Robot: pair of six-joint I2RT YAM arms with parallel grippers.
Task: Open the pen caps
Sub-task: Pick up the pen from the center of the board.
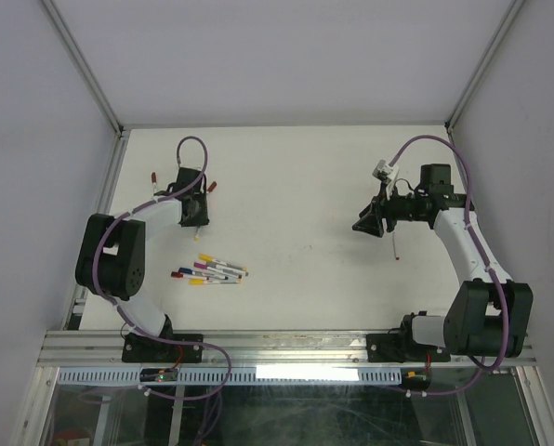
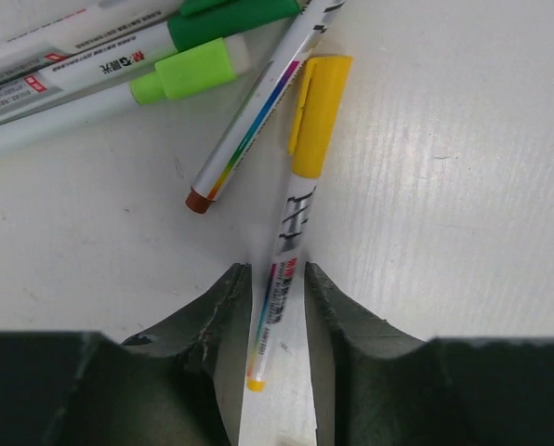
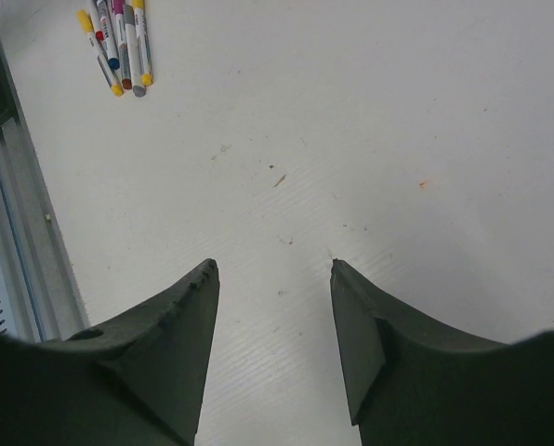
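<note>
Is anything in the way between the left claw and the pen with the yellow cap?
No, nothing visible. The pen with the yellow cap lies between the fingers of the left gripper, one finger on each side of its barrel. A brown-tipped pen lies just left of it, ahead of the fingers, not between them.

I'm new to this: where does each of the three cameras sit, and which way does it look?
Top external: fixed above and behind the robot, looking down on the white table; left arm and right arm show whole, bases nearest.
Left wrist: on the left arm, looking down past the left pincer, fingers either side of a yellow-capped pen.
Right wrist: on the right arm, looking down past the right pincer, open above the table.
Shared: top and right wrist views both show the pen cluster.
</note>
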